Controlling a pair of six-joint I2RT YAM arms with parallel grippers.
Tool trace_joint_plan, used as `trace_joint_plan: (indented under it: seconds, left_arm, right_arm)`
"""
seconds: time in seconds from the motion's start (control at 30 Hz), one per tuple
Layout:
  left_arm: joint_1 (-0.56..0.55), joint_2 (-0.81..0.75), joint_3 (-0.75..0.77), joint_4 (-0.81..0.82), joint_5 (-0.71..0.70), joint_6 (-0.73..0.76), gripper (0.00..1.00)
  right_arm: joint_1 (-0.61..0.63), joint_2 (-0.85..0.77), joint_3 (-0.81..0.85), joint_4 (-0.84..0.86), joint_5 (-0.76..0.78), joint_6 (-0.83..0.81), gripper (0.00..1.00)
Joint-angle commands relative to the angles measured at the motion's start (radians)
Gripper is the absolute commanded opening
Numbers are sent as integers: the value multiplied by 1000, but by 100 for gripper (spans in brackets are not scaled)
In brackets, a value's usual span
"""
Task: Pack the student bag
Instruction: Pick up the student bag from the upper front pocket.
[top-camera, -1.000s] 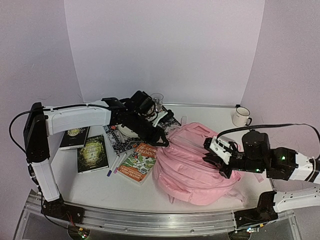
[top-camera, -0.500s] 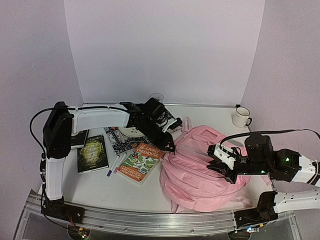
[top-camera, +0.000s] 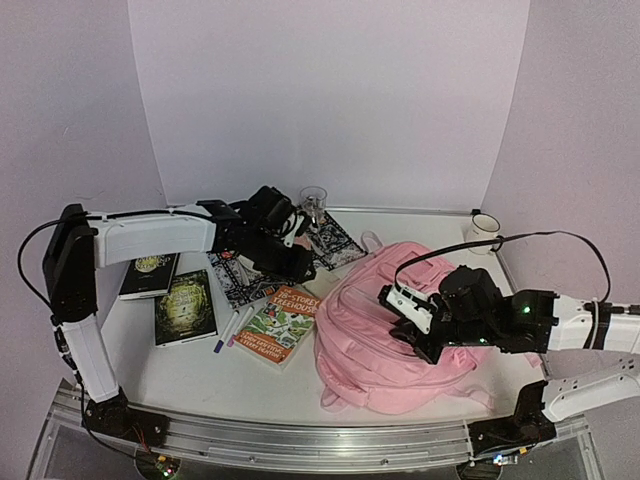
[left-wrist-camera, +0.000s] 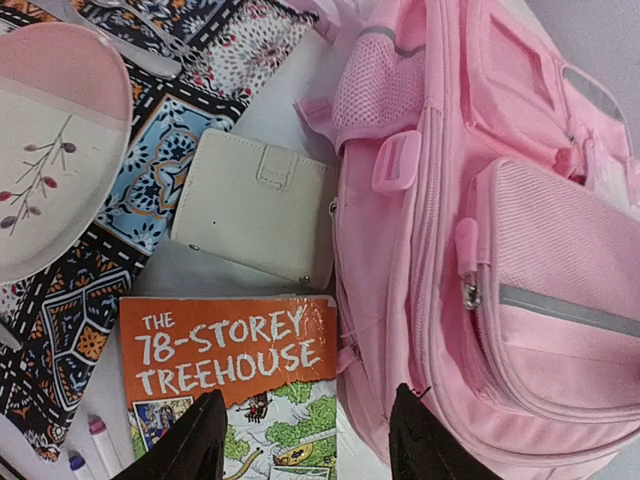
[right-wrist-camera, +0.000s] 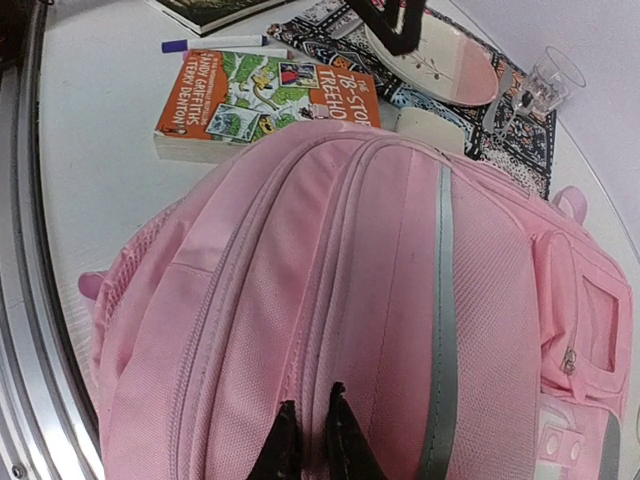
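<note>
- Student bag (top-camera: 360, 335) lies flat on the right half of the table (top-camera: 200, 375), close to its near edge. Your right gripper (right-wrist-camera: 312, 400) rests on its fabric with the fingers almost together; I cannot tell whether they pinch a fold.
- Your left gripper (left-wrist-camera: 310, 392) hangs open and empty where the orange book (left-wrist-camera: 230, 350) meets the bag's side.
- Risks:
  - The soft fabric may slip or bunch, dragging the bag over the near edge.
  - Every zip you can see looks closed, so nothing goes in yet.
  - A descent on the left may snag the pink buckle (left-wrist-camera: 397, 160) instead of the book.
  - Your left arm (top-camera: 160, 232) could knock the glass (top-camera: 313, 197) by the far edge.
- Readable on the book: "THE 78-STOREY TREEHOUSE" and "ANDY GRIFFITHS, TERRY DENTON". The bag shows no legible label.
</note>
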Motion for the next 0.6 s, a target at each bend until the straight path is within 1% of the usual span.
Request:
trace_joint_plan:
  seconds: [0.0,0.17,0.27,0.4,0.57]
  left_arm:
    - [-51,-129,-110,80,-78,-168,59]
    - [-117,-161,-215,134,-92,-253,62]
    - [-132,-158,-250,182,-88,-301,64]
    - [-142,-147,-284,254,-50,-333,66]
    - [-150,-113,-305,333,11,-339,66]
  right_arm:
    - [-1,58,77,36,87,88,25]
    - [-1,126,129,-34,115,129,47]
    - [-1,177,173,-89,123,147,55]
    - [-1,247,228,-129,130,158,63]
    - [-1,325,275,-189,173,167,65]
